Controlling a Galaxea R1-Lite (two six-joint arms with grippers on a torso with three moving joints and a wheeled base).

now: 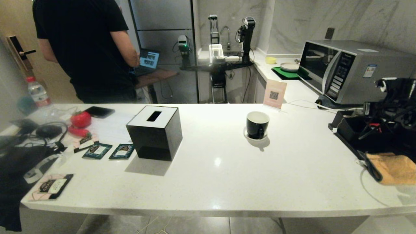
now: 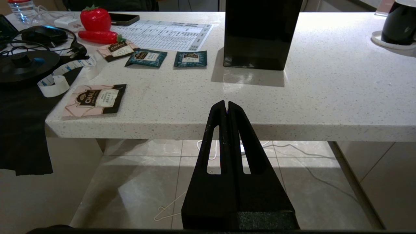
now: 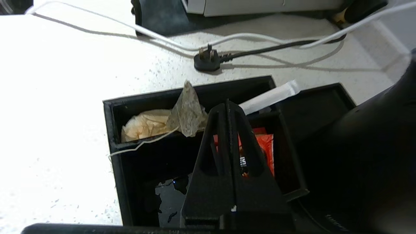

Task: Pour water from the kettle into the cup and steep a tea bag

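the cup [image 1: 257,124] is set on its white saucer [image 1: 247,136] near the middle of the counter [image 1: 227,175], and its white interior appears dry — no water can be made out in it. the tea bag [image 3: 188,112] is seen in the right wrist view, propped in a compartment of the black organiser tray [image 3: 112,110], its string trailing over the tray's wall. the right gripper [image 3: 227,105] is poised just beside the bag, fingers pressed together and nothing held. the large dark rounded shape beside the tray is probably the kettle [image 3: 373,156], though this cannot be confirmed. the left gripper [image 2: 226,105] is parked above and just outside the counter edge, fingers closed on nothing. nothing is judged done yet — both pouring and steeping remain.
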